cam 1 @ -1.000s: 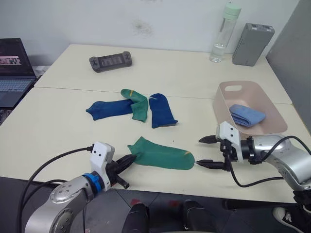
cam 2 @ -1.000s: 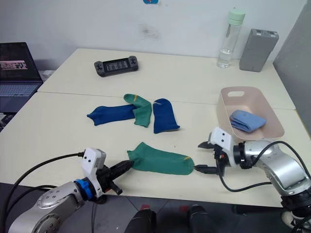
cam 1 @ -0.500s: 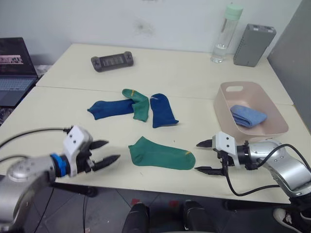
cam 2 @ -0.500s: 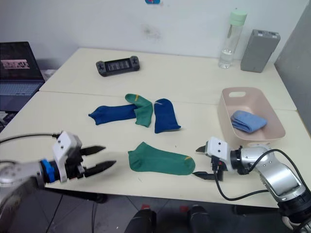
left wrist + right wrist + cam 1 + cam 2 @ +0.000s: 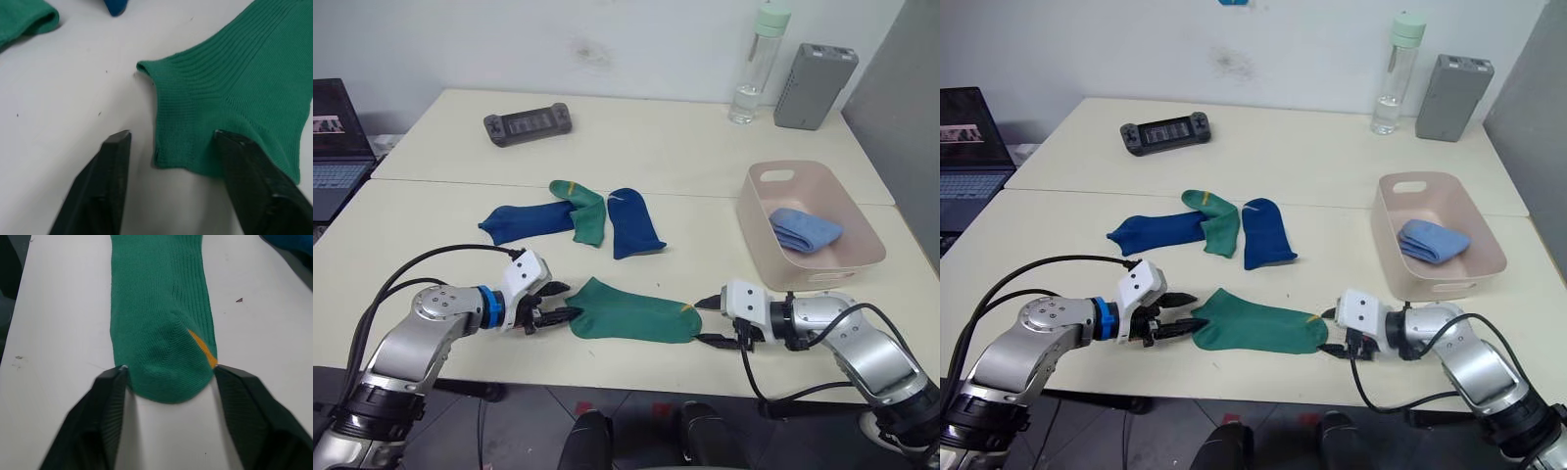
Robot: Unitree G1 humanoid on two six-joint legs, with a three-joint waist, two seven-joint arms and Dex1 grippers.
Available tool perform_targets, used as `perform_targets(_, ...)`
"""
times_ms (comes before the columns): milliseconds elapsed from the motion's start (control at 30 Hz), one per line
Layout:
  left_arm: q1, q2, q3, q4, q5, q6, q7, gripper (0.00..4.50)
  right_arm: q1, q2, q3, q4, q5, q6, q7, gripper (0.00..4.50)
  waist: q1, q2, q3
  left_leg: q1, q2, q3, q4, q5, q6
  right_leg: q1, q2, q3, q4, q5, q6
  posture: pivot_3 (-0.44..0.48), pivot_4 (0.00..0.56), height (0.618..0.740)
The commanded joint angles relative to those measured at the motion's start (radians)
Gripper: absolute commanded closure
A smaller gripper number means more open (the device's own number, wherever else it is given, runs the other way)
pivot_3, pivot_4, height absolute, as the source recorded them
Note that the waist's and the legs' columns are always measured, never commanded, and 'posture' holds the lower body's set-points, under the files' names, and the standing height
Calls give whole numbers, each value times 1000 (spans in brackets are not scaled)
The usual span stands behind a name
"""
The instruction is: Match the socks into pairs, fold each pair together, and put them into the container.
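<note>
A green sock [image 5: 631,311] with a yellow toe mark lies flat near the table's front edge. My left gripper [image 5: 563,302] is open, its fingers [image 5: 113,182] on either side of the sock's cuff [image 5: 195,122]. My right gripper [image 5: 702,322] is open too, its fingertips flanking the toe [image 5: 168,377]. Farther back lie a dark blue sock [image 5: 521,221], a second green sock [image 5: 587,211] overlapping it, and another dark blue sock [image 5: 632,221]. The pink container [image 5: 773,186] stands at the right with a folded light blue pair [image 5: 805,230] inside.
At the back of the table are a black game controller [image 5: 526,122], a clear water bottle [image 5: 748,64] and a grey ribbed box [image 5: 815,71]. A laptop [image 5: 331,147] sits off the left side. The front table edge runs just below both grippers.
The left gripper, half a second ago out to the left, has come back to the green sock's cuff, open. The right gripper has edged in around the toe. The sock lies as before.
</note>
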Motion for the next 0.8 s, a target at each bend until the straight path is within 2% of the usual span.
perform_targets(33,-10,4,-19,-8,21,-22,-20,2971,-18,12,8,-27,-12,7,-7,3011,0,0,0,0,0,0,0,0,0,0,0,0,0,0,0,0,150,740)
perform_targets(167,-11,-2,-26,-2,31,-26,-29,4240,-34,18,8,-9,-15,4,4,4485,1,0,0,0,0,0,0,0,0,0,0,0,0,0,0,0,150,740)
perform_targets(200,-9,-3,-26,-3,32,-27,-30,4488,-40,19,8,1,-15,0,7,4500,1,0,0,0,0,0,0,0,0,0,0,0,0,0,0,0,150,740)
perform_targets(400,41,-21,25,-70,-56,68,-22,4488,-96,37,7,74,-28,-44,20,4500,-3,0,0,0,0,0,0,0,0,0,0,0,0,0,0,0,150,740)
perform_targets(533,170,-13,83,-266,-204,261,1,4488,-207,85,19,207,-107,-152,-16,4500,-16,0,0,0,0,0,0,0,0,0,0,0,1,0,0,0,150,740)
perform_targets(600,214,-29,108,-366,-279,339,34,4488,-256,108,33,267,-129,-202,-6,4500,-16,0,0,1,1,0,0,0,0,0,-1,1,2,0,0,0,150,740)
perform_targets(667,224,-97,110,-437,-343,394,112,4488,-309,146,49,333,-135,-237,12,4500,-12,0,0,1,1,-1,0,0,0,0,-1,0,3,0,0,0,150,740)
perform_targets(800,217,-158,49,-481,-348,420,181,4488,-400,239,85,455,-152,-312,35,4500,-9,0,0,2,0,-2,2,0,0,0,0,0,8,0,0,0,150,740)
